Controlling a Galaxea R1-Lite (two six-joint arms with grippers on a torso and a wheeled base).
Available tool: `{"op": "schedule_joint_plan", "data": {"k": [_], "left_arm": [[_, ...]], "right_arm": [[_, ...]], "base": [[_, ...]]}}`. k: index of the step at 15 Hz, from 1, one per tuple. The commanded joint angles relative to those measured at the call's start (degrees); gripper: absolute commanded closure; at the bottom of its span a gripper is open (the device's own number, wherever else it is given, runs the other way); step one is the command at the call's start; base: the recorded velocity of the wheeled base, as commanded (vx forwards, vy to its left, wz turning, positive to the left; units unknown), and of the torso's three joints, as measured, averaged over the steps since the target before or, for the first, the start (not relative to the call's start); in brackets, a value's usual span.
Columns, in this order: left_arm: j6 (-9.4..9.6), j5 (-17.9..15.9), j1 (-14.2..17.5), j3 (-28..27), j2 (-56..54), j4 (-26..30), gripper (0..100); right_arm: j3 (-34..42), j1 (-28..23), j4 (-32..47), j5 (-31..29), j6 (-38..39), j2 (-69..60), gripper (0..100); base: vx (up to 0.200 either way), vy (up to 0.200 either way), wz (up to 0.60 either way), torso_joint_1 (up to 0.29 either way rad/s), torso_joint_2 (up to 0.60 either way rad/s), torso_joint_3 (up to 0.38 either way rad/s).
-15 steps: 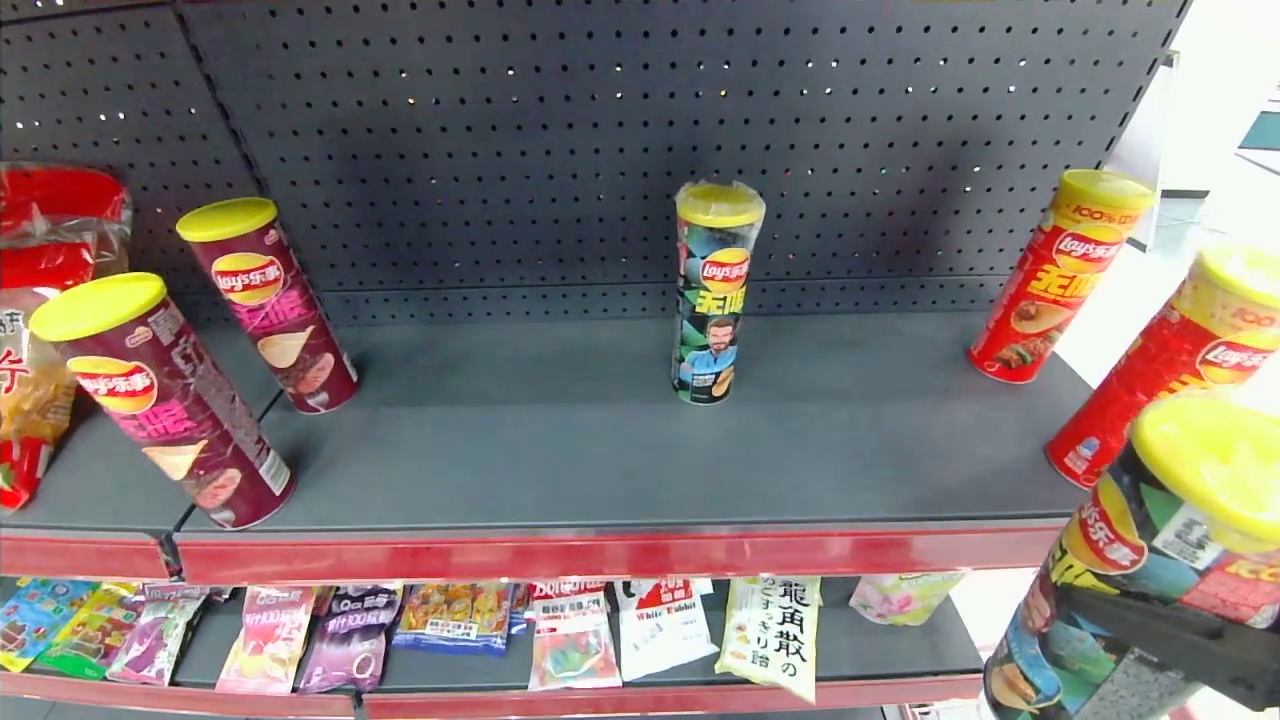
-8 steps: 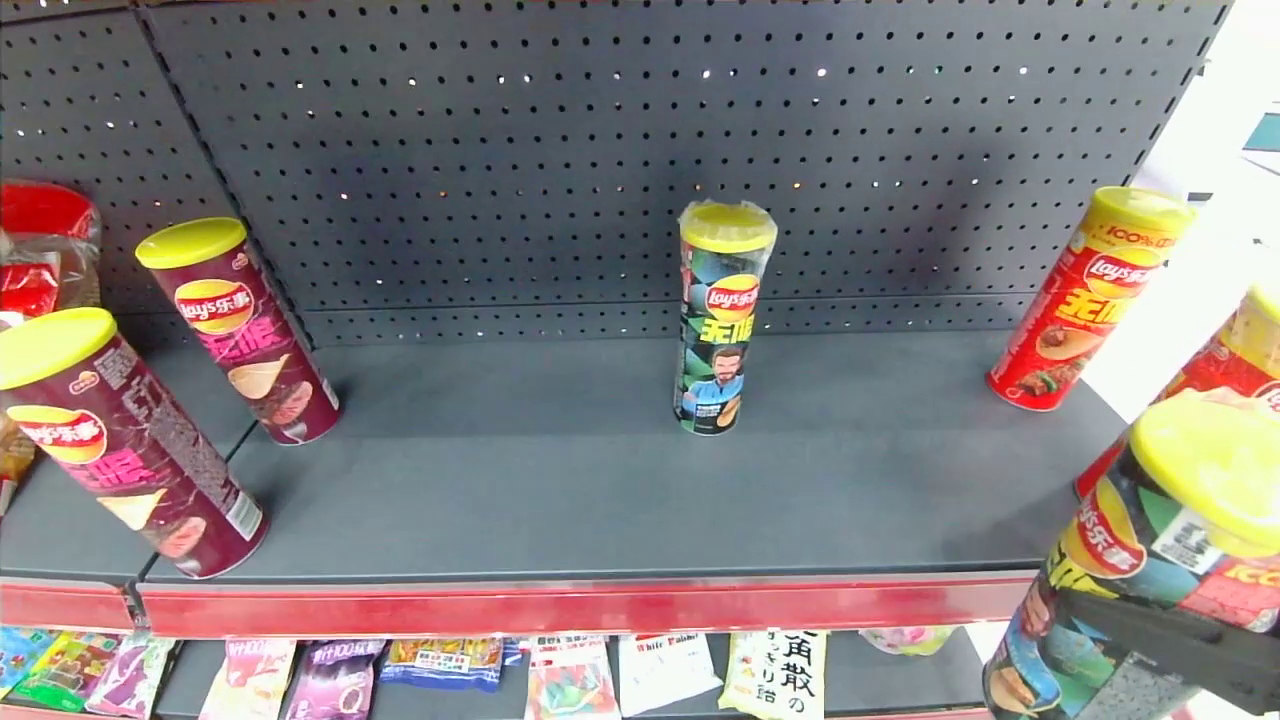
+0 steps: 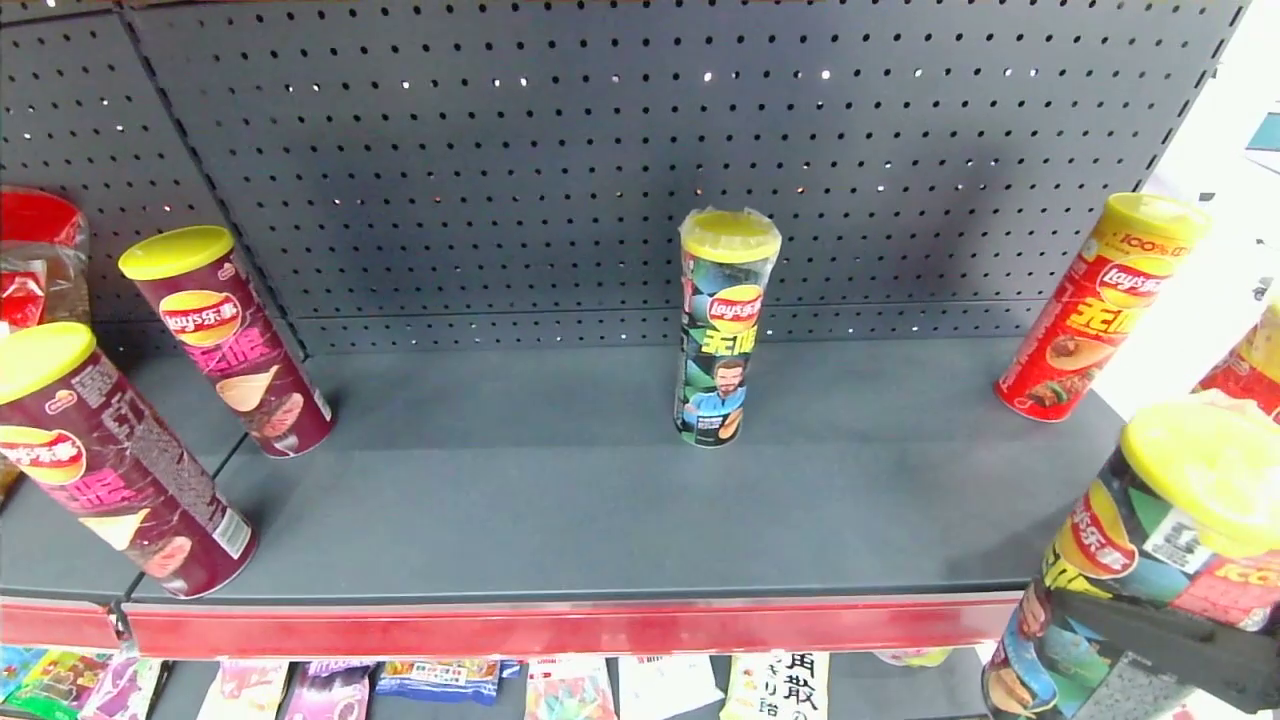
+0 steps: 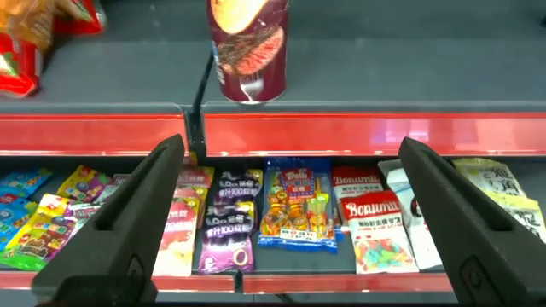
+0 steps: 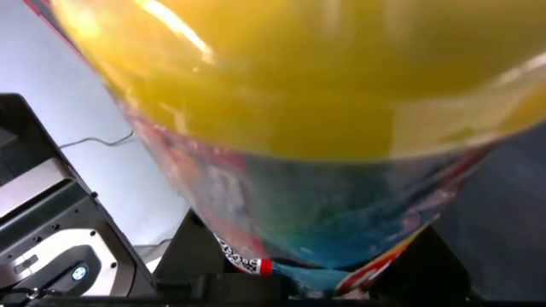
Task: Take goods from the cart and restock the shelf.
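My right gripper is clamped around the lower body of a chip can. The can has a yellow plastic lid and a wrapper patterned in green, blue and black with a red-and-yellow logo. I hold it lid uppermost, just off the right front corner of the shelf.

My left gripper is spread wide and empty, low before the snack bags on the tier below.

A matching can stands mid-shelf near the back panel, between a red can and two maroon cans.
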Motion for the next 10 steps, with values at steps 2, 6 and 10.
{"op": "schedule_joint_plan", "data": {"k": [2,6,10], "left_arm": [[0.0,0.0,0.0,0.0,0.0,0.0,0],[0.09,-1.5,-0.2,0.0,0.6,0.0,0],[-0.26,-5.1,-0.2,0.0,0.1,0.0,0]], "right_arm": [[0.0,0.1,-0.1,0.0,-0.3,-0.1,100],[1.3,0.3,-0.1,0.4,-1.6,-2.0,100],[-4.9,1.3,-0.1,0.2,-1.3,1.9,100]], "base": [[0.0,0.0,0.0,0.0,0.0,0.0],[0.0,0.0,0.0,0.0,0.0,0.0],[0.0,0.0,0.0,0.0,0.0,0.0]]}}
